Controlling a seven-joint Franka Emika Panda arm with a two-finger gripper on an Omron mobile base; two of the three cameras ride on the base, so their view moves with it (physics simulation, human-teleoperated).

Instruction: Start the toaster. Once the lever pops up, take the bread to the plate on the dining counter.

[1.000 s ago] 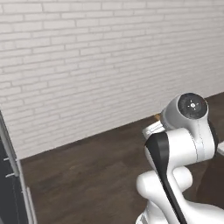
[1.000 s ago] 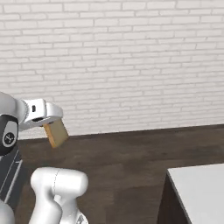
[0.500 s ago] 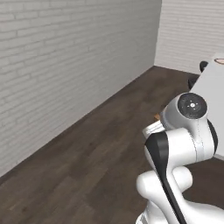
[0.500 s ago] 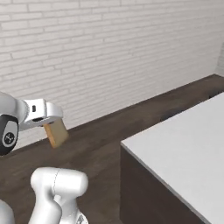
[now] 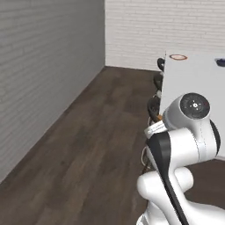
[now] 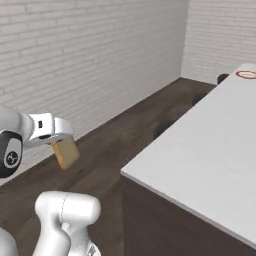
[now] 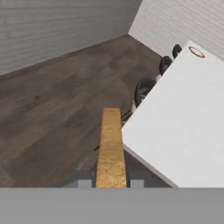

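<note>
The bread (image 6: 66, 152) is a tan slice hanging edge-down from my gripper (image 6: 59, 142), which is shut on its top edge above the dark wood floor. In the hand view the bread (image 7: 109, 146) runs edge-on up from between the fingertips of the gripper (image 7: 110, 181). The dining counter (image 6: 210, 150) with its white top lies to the right, its near corner close by. The red-rimmed plate (image 6: 246, 74) sits at the far end of the dining counter (image 5: 193, 83); it is the plate (image 5: 178, 56) and the plate (image 7: 196, 52) in the other two views. The toaster is out of view.
Dark stools (image 7: 144, 87) stand along the near long side of the dining counter (image 7: 183, 118). White brick walls (image 6: 90, 60) close the room on the left and at the back. Bare wood floor (image 5: 88, 145) lies between wall and counter.
The base has turned, so the whole picture has swung: the brick wall slid to the left and the dining counter with the plate came into view. The bread stays in the gripper.
</note>
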